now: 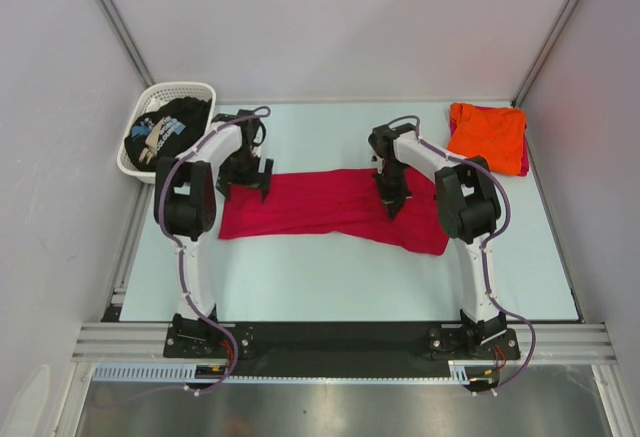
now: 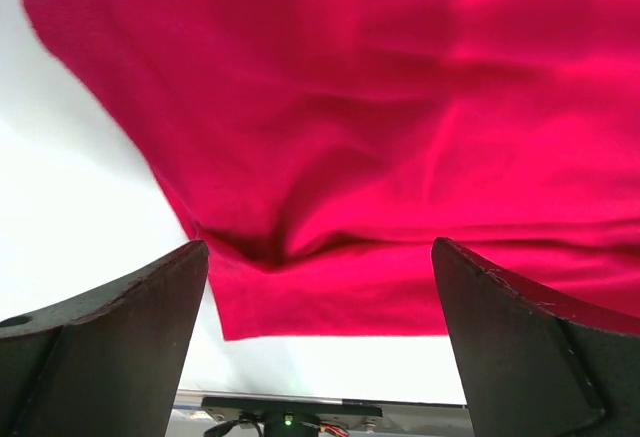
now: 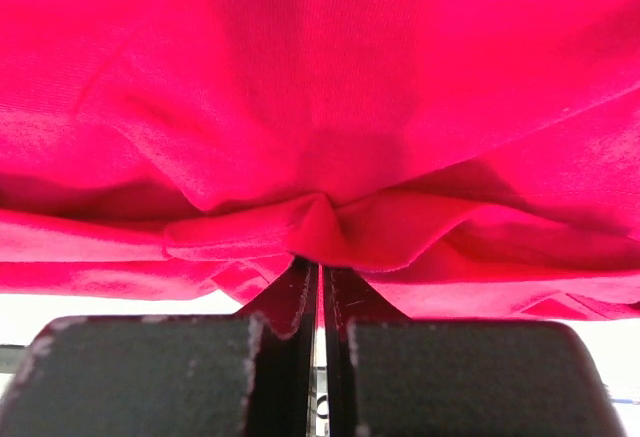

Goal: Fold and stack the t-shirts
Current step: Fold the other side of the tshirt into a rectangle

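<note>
The crimson t-shirt [image 1: 320, 207] lies spread across the middle of the table [image 1: 330, 277]. Its long axis runs left to right in the overhead view, and its right end dips toward the lower right.

The right gripper [image 1: 392, 203] stands on the cloth right of centre, near the shirt's lower edge. Its jaws are pressed together with a pucker of red fabric drawn to their tips — a pinch grip, as its wrist view shows.

The left gripper [image 1: 246, 179] is at the shirt's upper left corner, jaws spread wide with nothing between them. In its wrist view the cloth's left edge and a corner lie just ahead of the fingers [image 2: 120, 337]. The hem runs across the gap (so the jaws straddle the edge rather than line up along it).

The coming move likely turns on this relation. The free left end is nearest the left arm, and closing there would give a hold toward each end of the long axis — what a fold needs.

The orange t-shirt [image 1: 487, 135] rests folded at upper right, well apart. The black t-shirt [image 1: 165, 129] is heaped in the white lattice basket [image 1: 190, 89] at upper left.
</note>
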Controlling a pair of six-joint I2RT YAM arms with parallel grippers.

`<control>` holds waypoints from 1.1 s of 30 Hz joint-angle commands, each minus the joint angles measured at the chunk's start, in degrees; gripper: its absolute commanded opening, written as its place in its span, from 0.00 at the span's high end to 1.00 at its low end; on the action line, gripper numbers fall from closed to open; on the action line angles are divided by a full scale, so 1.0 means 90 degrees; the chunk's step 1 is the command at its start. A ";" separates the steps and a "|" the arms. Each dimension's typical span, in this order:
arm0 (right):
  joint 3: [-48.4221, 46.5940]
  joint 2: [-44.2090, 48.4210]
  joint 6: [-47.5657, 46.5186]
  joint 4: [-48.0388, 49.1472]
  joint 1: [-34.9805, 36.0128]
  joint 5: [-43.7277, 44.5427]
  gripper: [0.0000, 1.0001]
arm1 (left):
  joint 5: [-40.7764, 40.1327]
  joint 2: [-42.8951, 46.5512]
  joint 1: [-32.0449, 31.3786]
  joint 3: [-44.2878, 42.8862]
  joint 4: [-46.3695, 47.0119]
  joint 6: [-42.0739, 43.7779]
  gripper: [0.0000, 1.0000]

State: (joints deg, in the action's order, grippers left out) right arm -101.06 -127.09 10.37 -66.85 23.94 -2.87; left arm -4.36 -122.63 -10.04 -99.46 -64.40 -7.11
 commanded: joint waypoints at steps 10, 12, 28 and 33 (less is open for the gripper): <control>0.0086 0.0215 -0.0117 -0.0033 0.0045 -0.0071 1.00 | 0.1079 -0.0144 0.1066 -0.0482 0.0339 -0.0430 0.00; 0.0105 0.0195 -0.0127 -0.0033 0.0045 -0.0081 1.00 | 0.1352 -0.0134 0.1270 -0.0541 0.0523 -0.0498 0.00; 0.0154 0.0146 -0.0166 -0.0102 0.0035 -0.0052 1.00 | 0.2458 -0.1003 0.1585 -0.1292 0.0808 -0.0762 0.21; 0.0135 0.0107 -0.0137 -0.0111 0.0035 -0.0091 1.00 | 0.2057 -0.0839 0.1594 -0.1556 0.0642 -0.0723 0.14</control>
State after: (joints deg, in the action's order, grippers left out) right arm -100.07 -127.09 9.37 -66.57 23.94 -3.49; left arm 16.84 -131.50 3.77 -109.95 -58.41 -13.52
